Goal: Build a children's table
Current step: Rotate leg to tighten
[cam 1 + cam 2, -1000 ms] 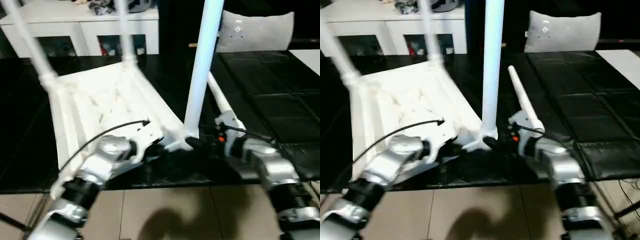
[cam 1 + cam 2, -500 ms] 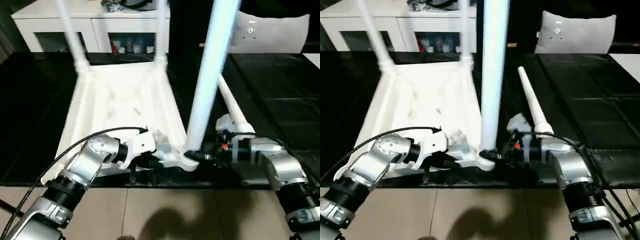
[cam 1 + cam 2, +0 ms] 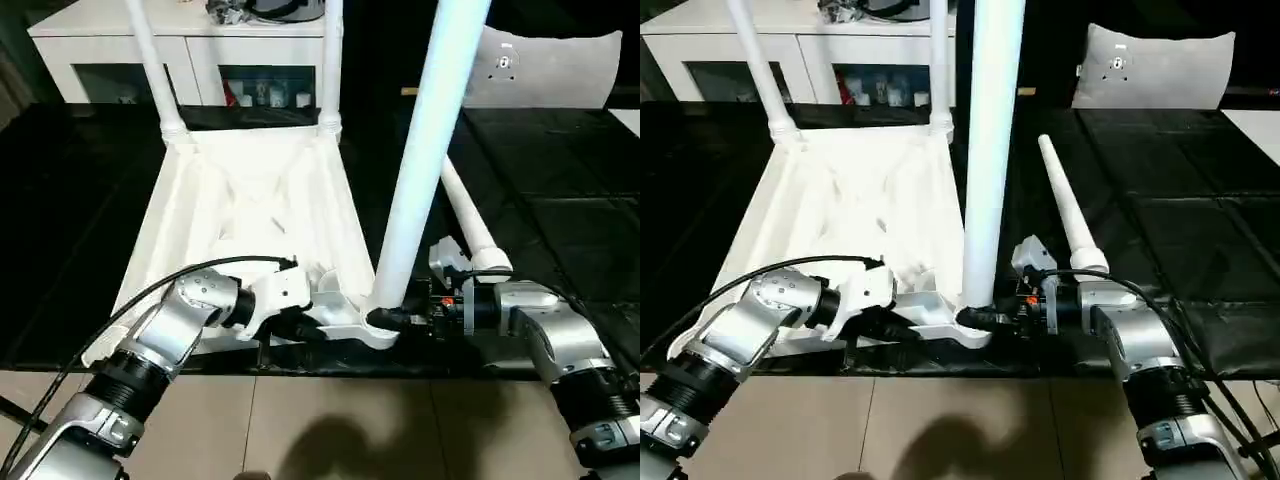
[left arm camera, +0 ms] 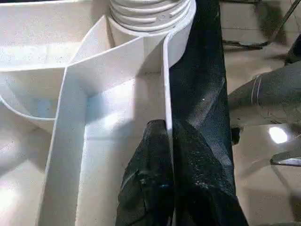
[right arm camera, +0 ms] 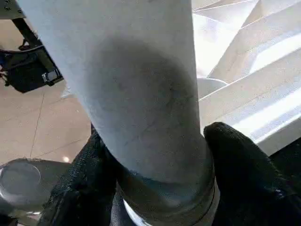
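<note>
Left eye view: the upturned children's table (image 3: 250,210) sits at the dark mat's (image 3: 560,220) lower edge; left claw (image 3: 300,322) pinches its rim, right claw (image 3: 392,318) clasps the near leg (image 3: 425,160).

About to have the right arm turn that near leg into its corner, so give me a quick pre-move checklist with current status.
1. Left gripper shut on the rim of the upturned white plastic tabletop: ok.
2. Right gripper fingers on both sides of the near white round leg at its base: ok.
3. Near leg upright in its near corner socket: ok.
4. Near leg fully screwed home: cannot tell.
5. Two far legs standing in their sockets: ok.
6. Fourth white tapered leg lying loose on the black mat: not ok.
</note>
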